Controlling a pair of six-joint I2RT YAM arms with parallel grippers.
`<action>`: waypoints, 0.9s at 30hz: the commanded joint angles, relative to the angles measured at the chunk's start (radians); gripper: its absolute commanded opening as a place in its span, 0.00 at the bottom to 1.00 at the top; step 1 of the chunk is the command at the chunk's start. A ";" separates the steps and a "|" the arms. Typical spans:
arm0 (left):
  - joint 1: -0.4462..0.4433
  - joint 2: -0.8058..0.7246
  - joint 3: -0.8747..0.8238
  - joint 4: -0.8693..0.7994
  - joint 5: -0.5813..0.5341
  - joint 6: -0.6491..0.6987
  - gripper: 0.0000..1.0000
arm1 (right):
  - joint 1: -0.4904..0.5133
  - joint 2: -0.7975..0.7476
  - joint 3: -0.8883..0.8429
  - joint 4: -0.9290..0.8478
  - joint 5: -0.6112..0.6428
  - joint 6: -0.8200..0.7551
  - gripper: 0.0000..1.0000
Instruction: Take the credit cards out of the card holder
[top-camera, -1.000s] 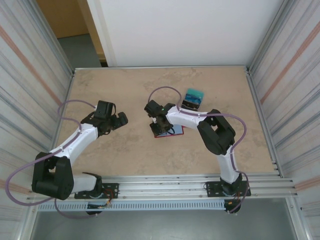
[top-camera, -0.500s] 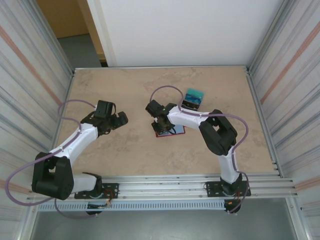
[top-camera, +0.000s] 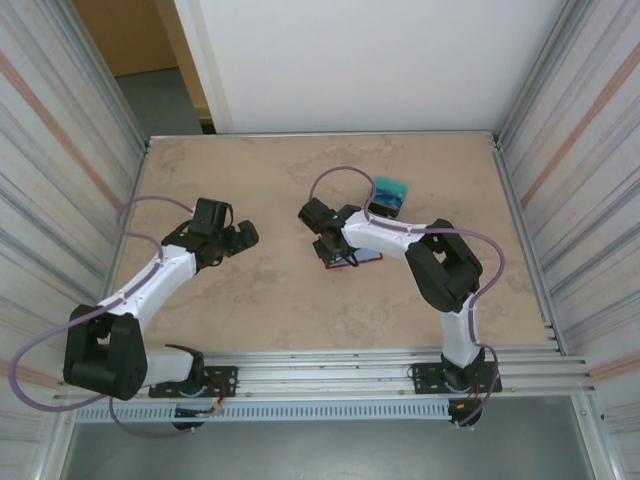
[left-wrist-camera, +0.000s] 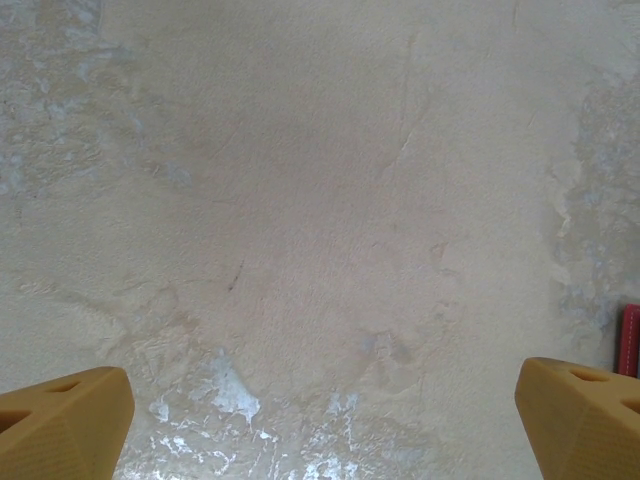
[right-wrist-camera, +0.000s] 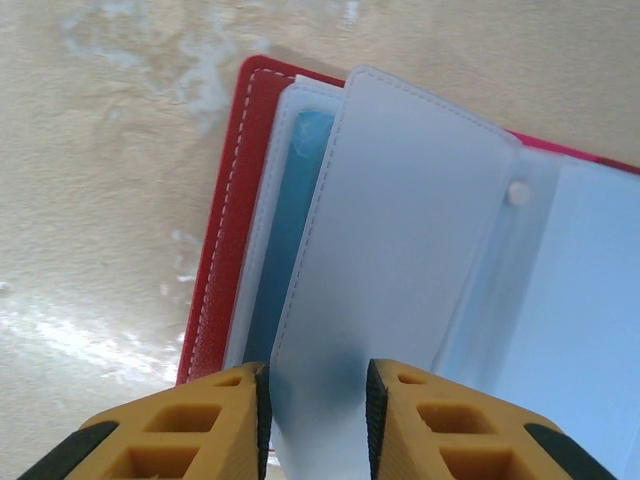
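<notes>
The red card holder (top-camera: 352, 259) lies open on the table, partly under my right gripper (top-camera: 331, 249). In the right wrist view its red cover (right-wrist-camera: 222, 235) is at the left, and a pale see-through pocket leaf (right-wrist-camera: 410, 230) runs down between my fingertips. A teal credit card (right-wrist-camera: 297, 215) shows inside the pocket beneath that leaf. My right gripper (right-wrist-camera: 317, 420) stands narrowly open, its pads at either side of the leaf. More teal credit cards (top-camera: 389, 195) lie in a pile behind it. My left gripper (top-camera: 243, 235) hovers wide open over bare table, nothing between its fingers (left-wrist-camera: 62, 420).
A white snap stud (right-wrist-camera: 517, 193) sits on the holder's inner fold. A sliver of the red holder (left-wrist-camera: 631, 340) shows at the right edge of the left wrist view. Metal walls close in the table (top-camera: 230, 300) left and right, with a rail along the near edge.
My right gripper has shifted slightly right and back, and the card holder has slid with it. Its jaws have closed a little. The left arm has not moved.
</notes>
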 joint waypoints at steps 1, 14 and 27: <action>-0.010 -0.001 0.034 -0.007 0.006 0.005 0.99 | -0.021 -0.068 -0.018 -0.034 0.053 0.028 0.35; -0.057 0.026 0.068 -0.010 -0.010 0.022 0.99 | -0.132 -0.110 -0.079 -0.020 0.040 0.052 0.36; -0.278 0.207 0.233 -0.033 -0.115 0.092 0.99 | -0.266 -0.152 -0.145 -0.024 -0.013 0.111 0.35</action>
